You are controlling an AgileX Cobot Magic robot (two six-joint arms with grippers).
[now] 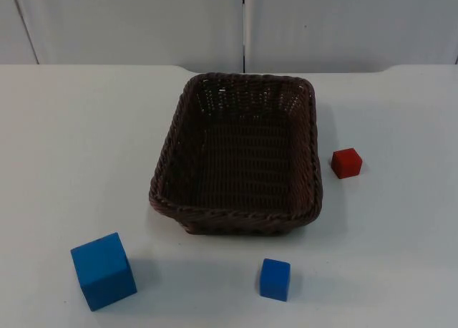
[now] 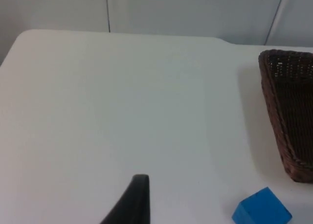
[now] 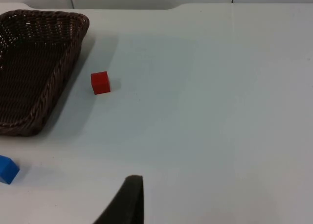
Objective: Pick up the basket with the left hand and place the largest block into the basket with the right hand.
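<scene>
Brown wicker basket (image 1: 240,156) is sitting mid-table with the largest blue block (image 1: 104,271) lying near its front-left corner, apart from it. Small blue block (image 1: 275,279) and red block (image 1: 346,162) are lying nearby; none is showing any writing. Left gripper (image 2: 134,199) and right gripper (image 3: 128,199) are hanging over bare table (image 1: 64,149); can't tell their finger state.

A dark brown woven wicker basket (image 1: 240,156), rough-textured, sits on a smooth, matt white worktop (image 1: 71,142). The largest blue block (image 1: 104,271) looks smooth and matt.
</scene>
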